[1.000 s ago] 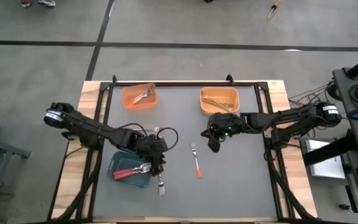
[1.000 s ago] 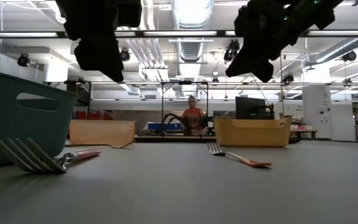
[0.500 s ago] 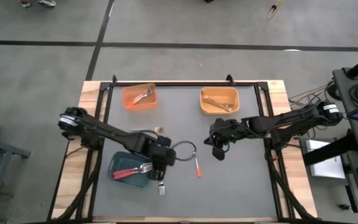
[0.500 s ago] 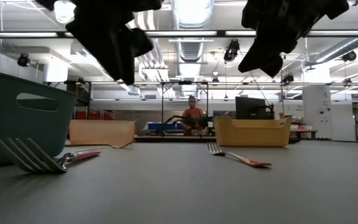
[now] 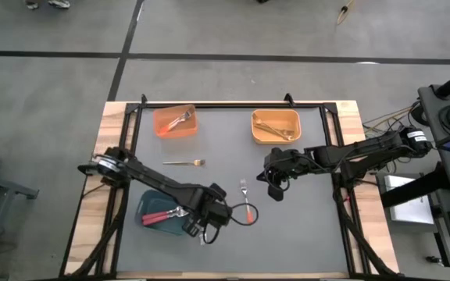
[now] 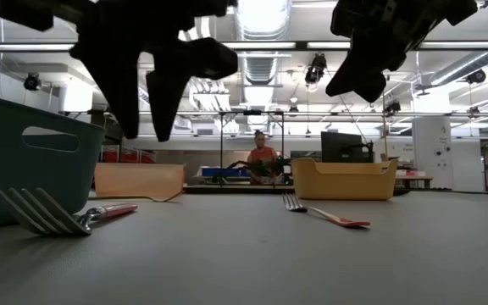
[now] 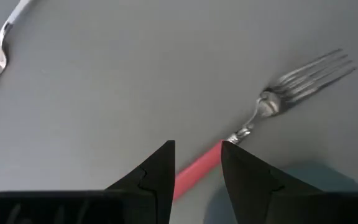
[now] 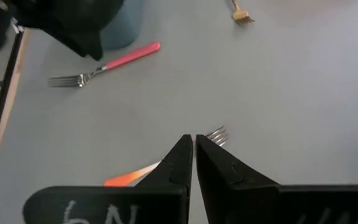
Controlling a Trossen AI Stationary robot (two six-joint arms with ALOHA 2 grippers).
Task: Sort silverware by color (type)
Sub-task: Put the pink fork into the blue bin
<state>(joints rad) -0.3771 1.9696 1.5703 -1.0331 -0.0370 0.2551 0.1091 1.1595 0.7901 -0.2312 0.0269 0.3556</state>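
left arm: dark, slim linked segments; round silver-grey joint cap at its base end
left arm cable: thin black loop near the wrist
left gripper: two flat black wedge fingers, angular notched inner edges; black wrist bar below with faint pale scrawl
right arm: dark, slim segments; pale ring at the base joint
right gripper: two black tapered fingers, pointed tips; black bar with pale handwritten marks
right wrist housing: bulky black, small green lights
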